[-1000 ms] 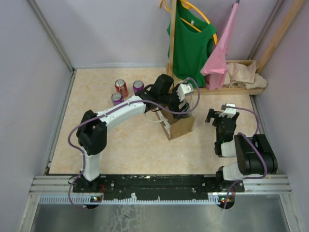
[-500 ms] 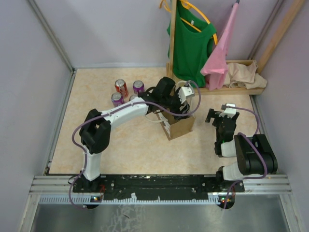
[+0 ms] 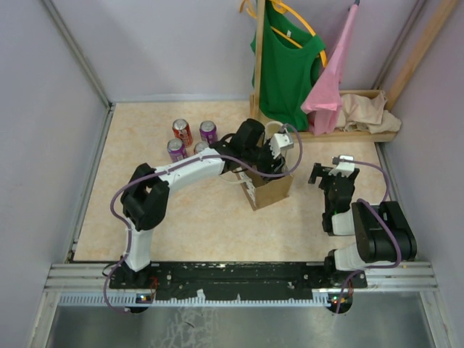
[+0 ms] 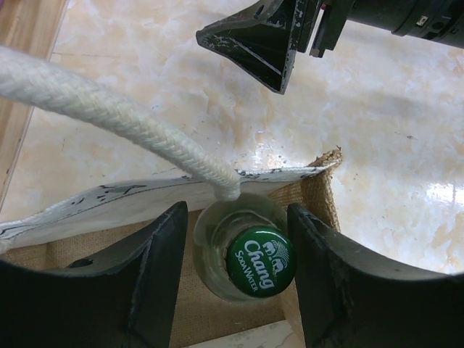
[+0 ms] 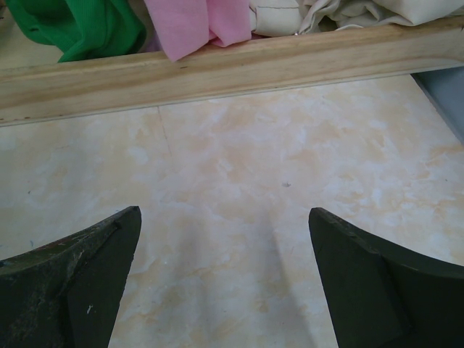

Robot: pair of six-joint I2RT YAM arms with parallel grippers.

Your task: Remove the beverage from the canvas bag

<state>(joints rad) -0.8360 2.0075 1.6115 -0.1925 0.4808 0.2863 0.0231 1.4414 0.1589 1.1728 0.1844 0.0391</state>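
1. In the middle of the surface (image 3: 203, 217), a little right of centre, sits the canvas bag (image 3: 272, 190). The beverage is inside it: a glass bottle (image 4: 246, 254) with a green cap (image 4: 259, 262), tucked into a corner against the wall where the white rope handle (image 4: 109, 109) is anchored.
2. The bottle's long axis is upright. My left wrist camera looks almost straight down on the cap, so I judge the way out to be straight up through the bag mouth.
3. The left jaws are down in that mouth, one on each side of the bottle's neck, with the bottle squarely between them. They are partly open: one looks to be touching the glass and the other shows a sliver of gap, so I would not call it gripped yet.
4. The left arm (image 3: 188, 168) is plainly the nearer one. The right jaws stand wide open and empty over bare surface to the right of the bag, apart from it and close to the wooden rail (image 5: 217, 69).
5. The rope runs right beside the neck, so I would watch for it snagging on the lift. The light bag could also rise with the bottle.
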